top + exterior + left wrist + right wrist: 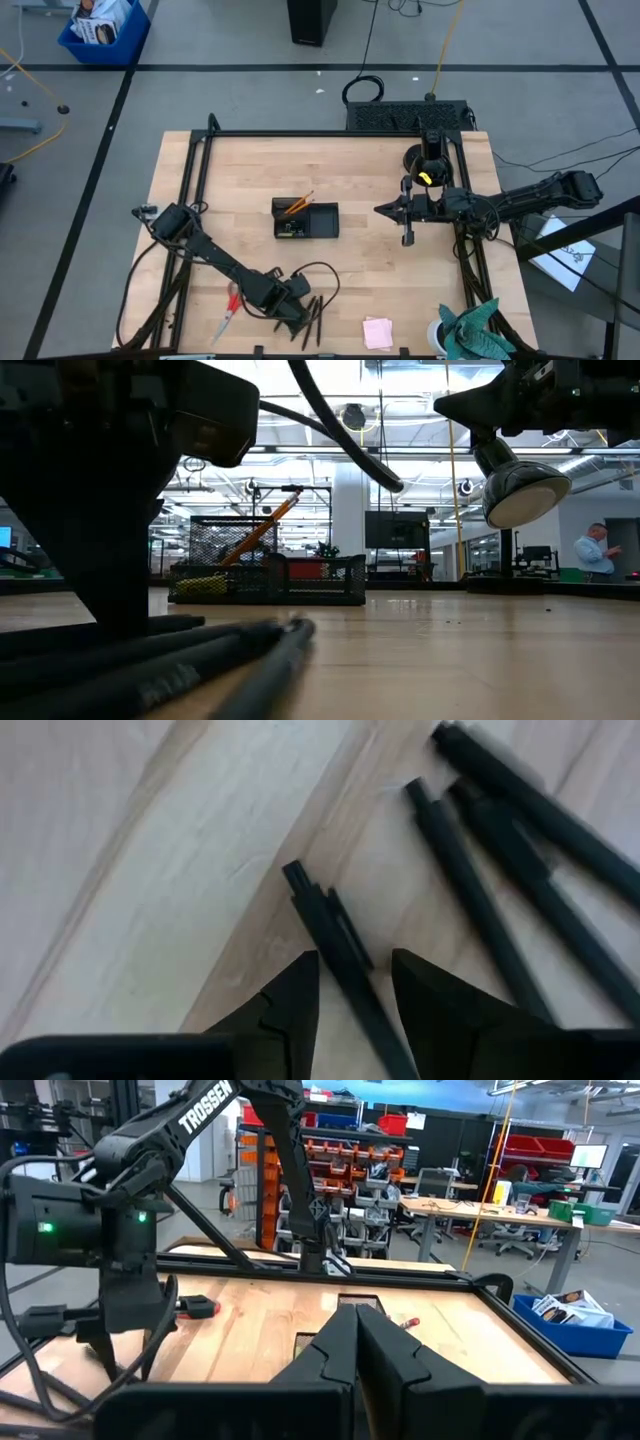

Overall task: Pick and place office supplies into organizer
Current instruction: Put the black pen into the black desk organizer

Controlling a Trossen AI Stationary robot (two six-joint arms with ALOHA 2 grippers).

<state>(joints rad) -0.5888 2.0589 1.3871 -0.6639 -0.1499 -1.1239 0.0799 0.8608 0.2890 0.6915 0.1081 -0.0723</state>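
**Left tool half open over a pen at the near table edge**

The left tool (355,995) is low over the black pens (312,318), its fingers (290,1000) partly open, one either side of a single pen (335,945) — whether they press it I cannot tell. More pens lie just beside, fanned out. The red-handled scissors (229,306) lie on the arm's other side; the pink sticky-note pad (377,332) is near the edge. The organizer (306,220) sits mid-table, orange pencils (297,205) leaning inside — bare wood between. The right tool (355,1342) hangs closed, empty, well apart.
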